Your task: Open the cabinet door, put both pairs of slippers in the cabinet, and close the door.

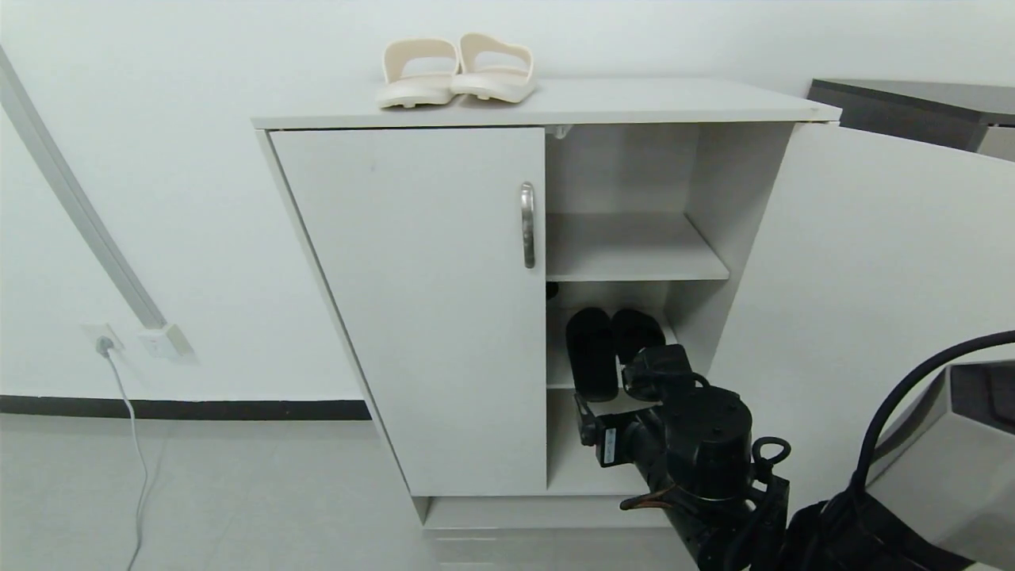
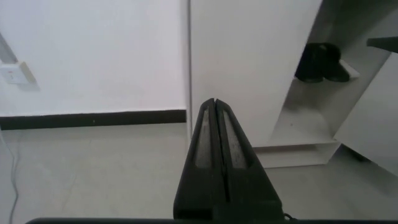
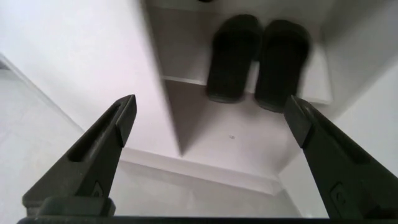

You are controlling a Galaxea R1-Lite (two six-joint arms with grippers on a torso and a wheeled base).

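Right gripper (image 3: 209, 106): fingers spread wide, empty, in front of the cabinet's (image 1: 674, 99) open right half, near the black slippers (image 1: 614, 349).
Left gripper (image 2: 213, 107): fingers pressed together, nothing between them, well apart from the cabinet.
Black slippers: side by side on second shelf down, ends overhanging its front edge.
Right door (image 1: 872, 277): swung open.
Left door (image 1: 420, 309): shut.
Beige slippers (image 1: 456, 73): paired on the cabinet top.

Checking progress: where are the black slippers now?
Head view: the black slippers lie side by side inside the cabinet, on its middle shelf, right half, just beyond the right gripper.
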